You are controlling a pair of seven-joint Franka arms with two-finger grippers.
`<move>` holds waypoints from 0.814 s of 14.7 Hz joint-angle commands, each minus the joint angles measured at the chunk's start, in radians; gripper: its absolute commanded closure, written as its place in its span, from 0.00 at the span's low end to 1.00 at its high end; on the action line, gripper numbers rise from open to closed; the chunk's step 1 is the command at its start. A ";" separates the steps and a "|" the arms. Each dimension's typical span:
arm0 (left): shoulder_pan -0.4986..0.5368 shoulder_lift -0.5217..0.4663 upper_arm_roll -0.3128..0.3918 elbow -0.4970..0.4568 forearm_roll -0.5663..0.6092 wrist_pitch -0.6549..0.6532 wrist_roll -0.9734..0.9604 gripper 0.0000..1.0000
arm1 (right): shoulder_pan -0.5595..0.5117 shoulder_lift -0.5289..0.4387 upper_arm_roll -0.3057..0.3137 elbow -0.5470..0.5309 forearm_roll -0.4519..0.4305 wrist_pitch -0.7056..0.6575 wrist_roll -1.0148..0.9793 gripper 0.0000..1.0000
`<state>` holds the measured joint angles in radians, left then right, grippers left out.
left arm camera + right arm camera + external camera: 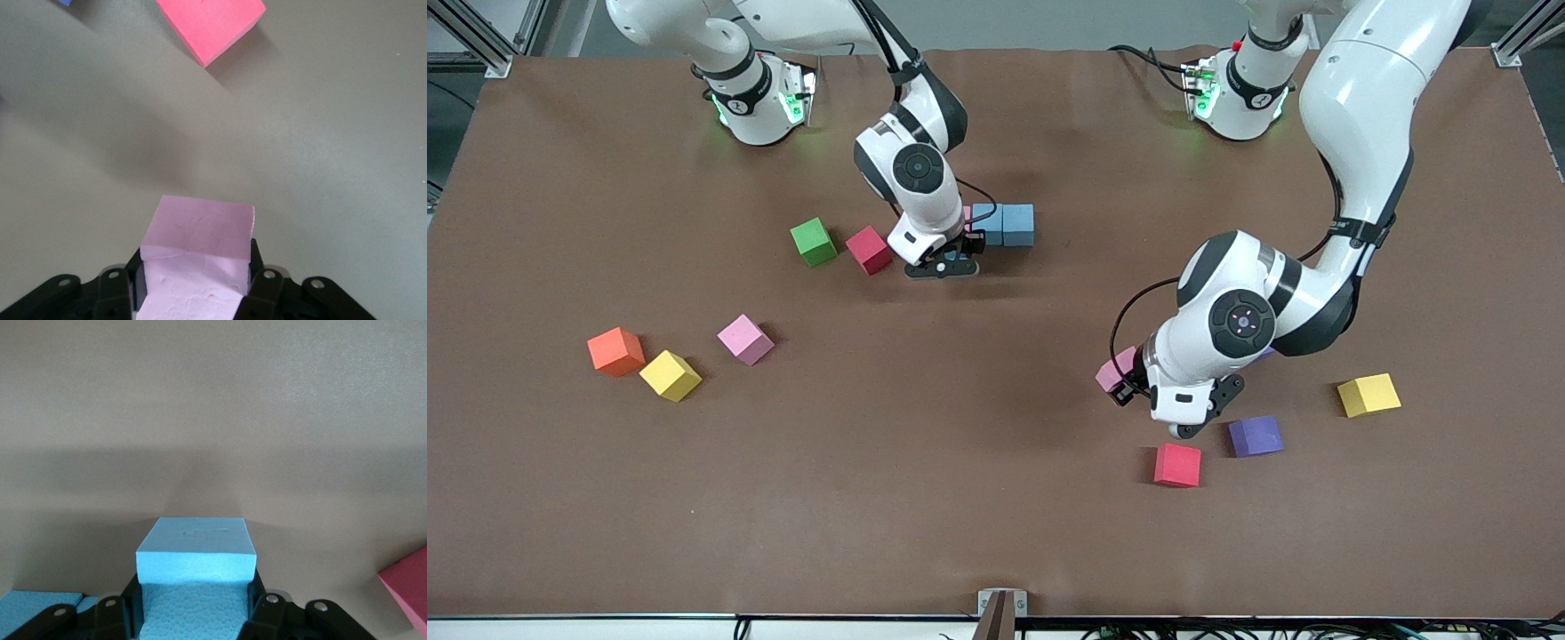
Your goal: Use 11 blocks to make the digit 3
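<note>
My right gripper [944,264] is shut on a light blue block [197,553], low over the table beside two light blue blocks [1003,224] that stand in a row; they also show in the right wrist view [40,603]. A pink sliver [967,213] shows next to that row. My left gripper [1127,383] is shut on a pink block [200,233], also seen in the front view [1113,372], over bare table near a red block [1177,465]. Loose blocks lie around: purple [1256,436], yellow [1368,395], red [869,250], pink [744,339], yellow [670,375].
A green cube [813,241] lies beside the red block near my right gripper. An orange cube [615,351] lies beside the yellow block toward the right arm's end. A purple sliver [1267,353] shows under the left arm. The brown table [925,462] is bare nearer the front camera.
</note>
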<state>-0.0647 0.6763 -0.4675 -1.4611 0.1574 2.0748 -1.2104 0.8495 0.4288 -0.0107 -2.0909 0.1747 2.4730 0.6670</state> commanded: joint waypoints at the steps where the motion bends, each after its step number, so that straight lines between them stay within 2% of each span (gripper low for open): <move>1: 0.005 -0.021 0.001 0.002 -0.012 -0.024 0.017 0.81 | 0.022 -0.027 -0.008 -0.040 -0.003 0.003 0.031 0.65; 12: 0.006 -0.021 0.006 0.001 -0.004 -0.024 0.015 0.81 | 0.036 -0.027 -0.008 -0.046 -0.003 0.003 0.049 0.65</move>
<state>-0.0626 0.6760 -0.4642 -1.4549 0.1574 2.0726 -1.2104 0.8648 0.4275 -0.0107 -2.0935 0.1742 2.4714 0.6931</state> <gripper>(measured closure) 0.432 0.410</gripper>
